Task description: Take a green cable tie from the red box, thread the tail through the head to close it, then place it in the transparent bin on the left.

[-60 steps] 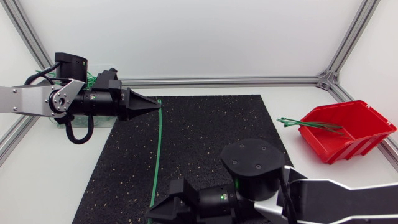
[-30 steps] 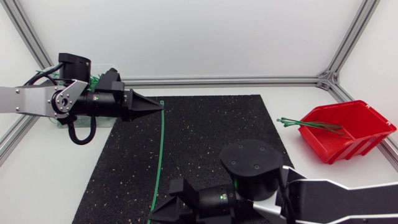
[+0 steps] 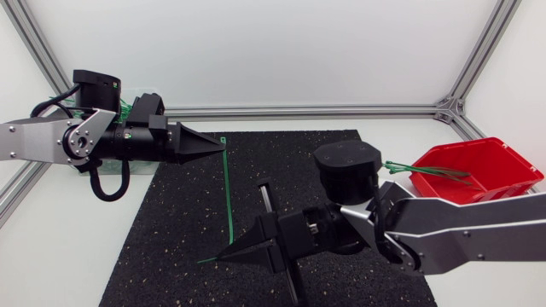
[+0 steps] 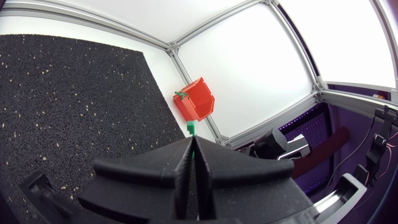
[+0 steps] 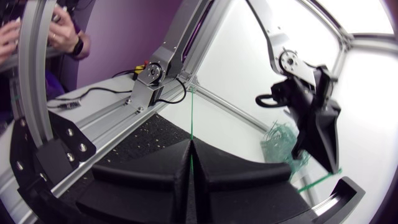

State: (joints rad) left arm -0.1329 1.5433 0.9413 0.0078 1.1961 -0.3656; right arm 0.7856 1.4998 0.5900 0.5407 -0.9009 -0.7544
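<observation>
The green cable tie point(image 3: 228, 196) hangs over the black mat point(image 3: 324, 170), stretched between my two grippers. It is a thin strip that I judge to be very light, springy and slick. It will likely bow along its length, and only the small head block is stiff.

My left gripper point(image 3: 213, 143) is pressed together on the head end, with the head poking out just ahead of the fingertips. My right gripper point(image 3: 229, 253) pinches it near the tail, and a short bit sticks out past the fingers. For threading I'd grip close to the tail tip so it wobbles less.

The red box point(image 3: 478, 183) with spare ties sits well apart on the right. The transparent bin point(image 5: 281, 148) is behind my left arm.
</observation>
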